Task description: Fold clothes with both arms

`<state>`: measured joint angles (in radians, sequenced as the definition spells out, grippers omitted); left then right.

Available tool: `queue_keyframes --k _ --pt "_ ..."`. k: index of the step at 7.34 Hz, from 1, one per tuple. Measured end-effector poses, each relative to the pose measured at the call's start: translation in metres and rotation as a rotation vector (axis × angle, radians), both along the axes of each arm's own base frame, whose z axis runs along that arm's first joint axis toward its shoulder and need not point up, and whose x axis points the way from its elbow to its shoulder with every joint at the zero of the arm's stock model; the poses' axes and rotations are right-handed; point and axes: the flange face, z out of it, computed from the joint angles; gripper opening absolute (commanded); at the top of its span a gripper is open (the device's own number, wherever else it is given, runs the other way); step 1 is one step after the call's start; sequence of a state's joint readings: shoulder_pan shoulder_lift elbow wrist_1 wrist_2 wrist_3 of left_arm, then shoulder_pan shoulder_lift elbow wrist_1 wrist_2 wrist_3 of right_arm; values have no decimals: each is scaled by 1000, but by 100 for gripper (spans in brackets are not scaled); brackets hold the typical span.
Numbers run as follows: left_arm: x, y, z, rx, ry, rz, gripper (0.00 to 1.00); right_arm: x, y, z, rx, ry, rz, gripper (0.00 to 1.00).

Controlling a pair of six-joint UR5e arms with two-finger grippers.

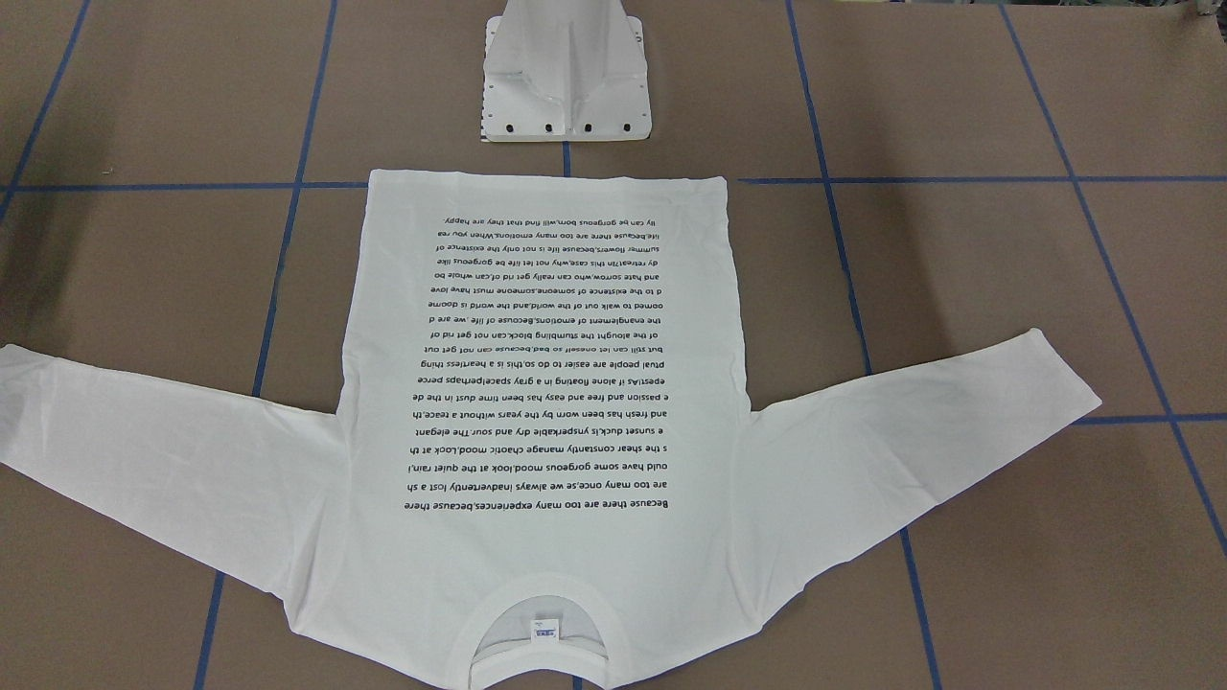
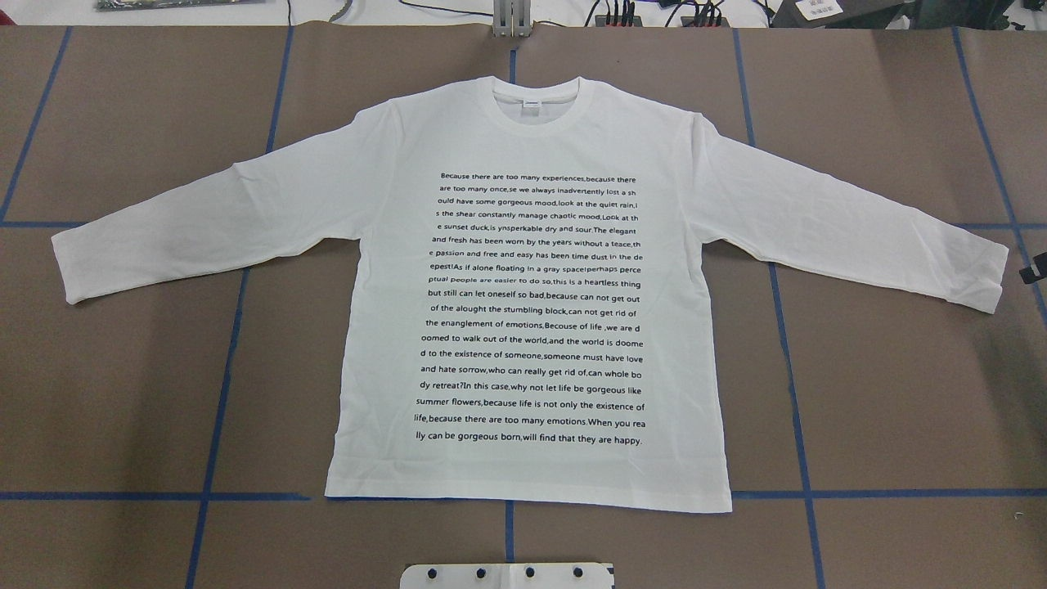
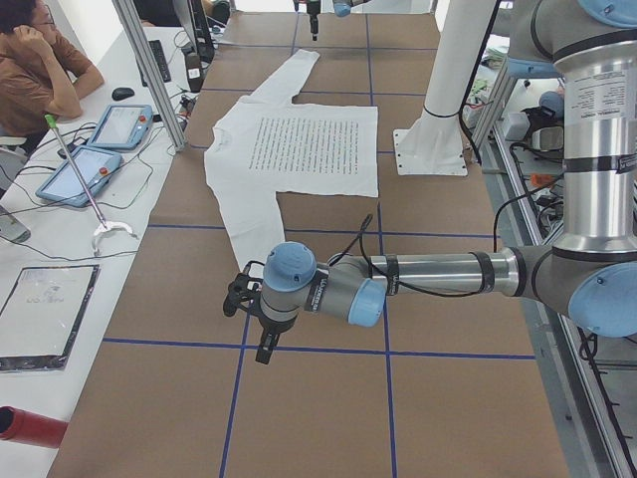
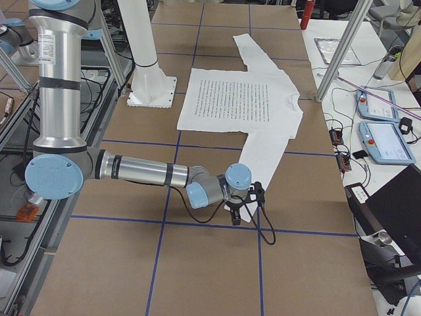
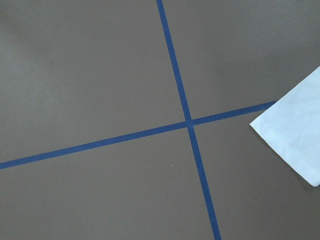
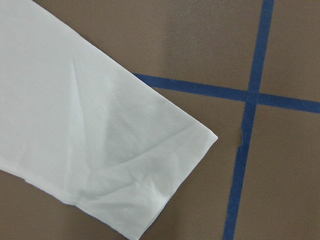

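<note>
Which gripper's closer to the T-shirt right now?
Right. The right gripper hangs right at the end of one cuff of the T-shirt. The left gripper is out past the other cuff, with bare table between.

The shirt (image 2: 368, 327) is white with a block of black text (image 2: 532, 309). The surface (image 2: 106, 393) is brown, gridded with blue tape (image 2: 123, 496). The left arm (image 3: 438, 274) is silver-grey with light blue caps (image 3: 289, 267).

Six views around one T-shirt (image 2: 523, 286)
</note>
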<state>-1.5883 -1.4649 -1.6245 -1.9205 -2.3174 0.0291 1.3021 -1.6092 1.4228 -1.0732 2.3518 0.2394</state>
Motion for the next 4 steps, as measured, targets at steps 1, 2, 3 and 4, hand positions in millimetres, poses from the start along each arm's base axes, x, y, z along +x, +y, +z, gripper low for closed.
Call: queue_keyframes --k 1,2,3,4 --pt "-1 -1 -1 7 -13 -5 100 -12 -8 0 7 23 -5 100" --pt "-1 -1 -2 16 -20 -10 100 -26 -15 -3 13 51 -4 100" --pt "-2 -2 -4 23 -21 -15 100 -36 -19 -4 15 69 -6 100" --pt "-2 -2 -4 24 -20 -21 100 -41 -20 0 9 78 -10 100"
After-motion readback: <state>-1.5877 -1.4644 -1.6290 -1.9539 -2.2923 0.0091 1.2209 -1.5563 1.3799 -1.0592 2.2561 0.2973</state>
